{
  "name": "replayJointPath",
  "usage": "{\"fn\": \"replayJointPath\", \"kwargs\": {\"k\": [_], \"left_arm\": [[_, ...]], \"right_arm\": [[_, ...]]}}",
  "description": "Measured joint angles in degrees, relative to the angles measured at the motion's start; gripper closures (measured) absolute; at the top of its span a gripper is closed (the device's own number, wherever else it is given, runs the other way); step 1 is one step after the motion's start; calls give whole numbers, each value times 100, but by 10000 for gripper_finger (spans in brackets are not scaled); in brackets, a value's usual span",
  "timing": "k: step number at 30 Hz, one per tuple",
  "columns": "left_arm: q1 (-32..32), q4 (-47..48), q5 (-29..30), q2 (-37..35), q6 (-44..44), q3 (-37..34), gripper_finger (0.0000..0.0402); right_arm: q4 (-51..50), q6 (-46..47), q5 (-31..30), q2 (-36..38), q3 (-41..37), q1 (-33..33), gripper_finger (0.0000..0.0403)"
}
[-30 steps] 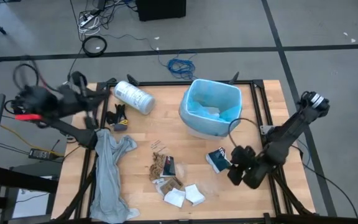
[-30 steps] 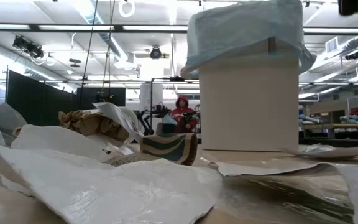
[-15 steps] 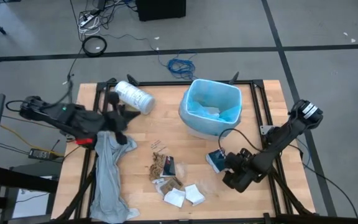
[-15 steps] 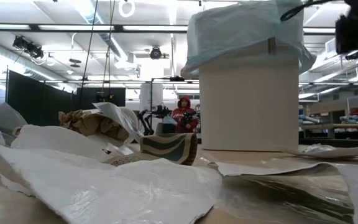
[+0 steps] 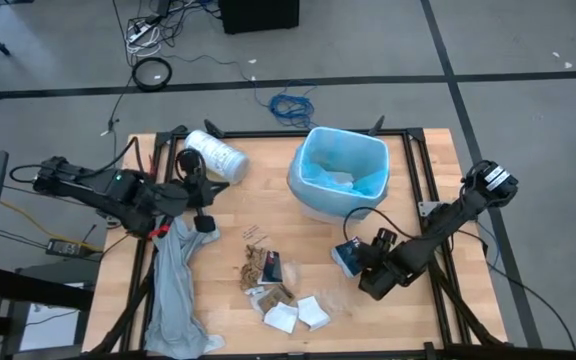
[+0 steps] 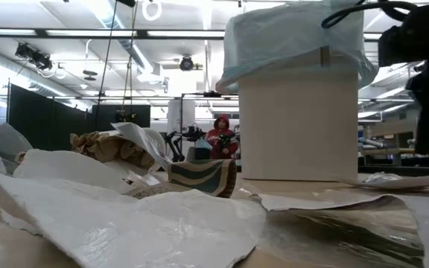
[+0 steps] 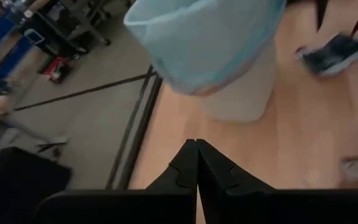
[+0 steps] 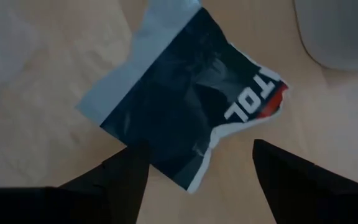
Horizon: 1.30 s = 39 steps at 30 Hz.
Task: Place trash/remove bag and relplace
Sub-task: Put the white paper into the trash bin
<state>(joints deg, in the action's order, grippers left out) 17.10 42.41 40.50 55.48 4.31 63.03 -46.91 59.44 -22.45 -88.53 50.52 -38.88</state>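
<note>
On the wooden desk (image 5: pixel 438 170), the right gripper (image 8: pixel 194 165) hovers with fingers spread wide just above the crumpled black-and-white packet (image 8: pixel 185 112), lying flat near the white bin lined with a light-blue plastic bag (image 5: pixel 340 172). The left gripper (image 7: pixel 196 163), fingers pressed together and empty, sits beside the limp grey plastic sheet (image 5: pixel 176 275).

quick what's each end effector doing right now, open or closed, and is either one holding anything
Left end effector: closed, holding nothing.
Right end effector: open, poised over the black-and-white packet, not gripping it.
</note>
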Motion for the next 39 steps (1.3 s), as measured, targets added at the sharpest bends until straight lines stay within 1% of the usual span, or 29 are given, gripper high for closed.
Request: {"fn": "replayJointPath", "kwargs": {"k": [5, 11, 13, 17, 21, 24, 28, 31, 36, 39], "left_arm": [[-97, -1550, -378, -503, -11, -1083, 394], [-250, -3488, -410, -1399, -16, -2526, 394], [-299, -3958, -396, -1612, -54, -2960, 394], [-406, -4885, -368, -1788, -726, -3712, 394], [-413, -5830, -360, -1806, -1332, -4222, 394], [-413, -6138, -373, -1804, -1745, -4435, 394], [-410, -6225, -373, -1801, -2280, -4538, 394], [-400, -6250, -407, -1805, -2298, -4540, 394], [-391, -6398, -697, -1805, -2315, -4538, 394], [-393, -6416, -902, -1803, -2573, -4538, 394]], "right_arm": [[63, -176, 136, 2, 0, 16, 137], [144, -344, 327, 2, 0, 14, 139], [239, -427, 330, 4, 0, 14, 139], [475, -591, 326, 4, 0, 14, 138], [572, -616, 319, -22, 0, 14, 142], [672, -727, 319, -37, -52, 30, 146], [800, -870, 312, -37, -192, 41, 153], [808, -896, 316, -37, -312, 38, 157], [819, -1003, 316, -37, -404, 38, 158], [855, -1133, 227, -37, -404, 40, 159]]}}
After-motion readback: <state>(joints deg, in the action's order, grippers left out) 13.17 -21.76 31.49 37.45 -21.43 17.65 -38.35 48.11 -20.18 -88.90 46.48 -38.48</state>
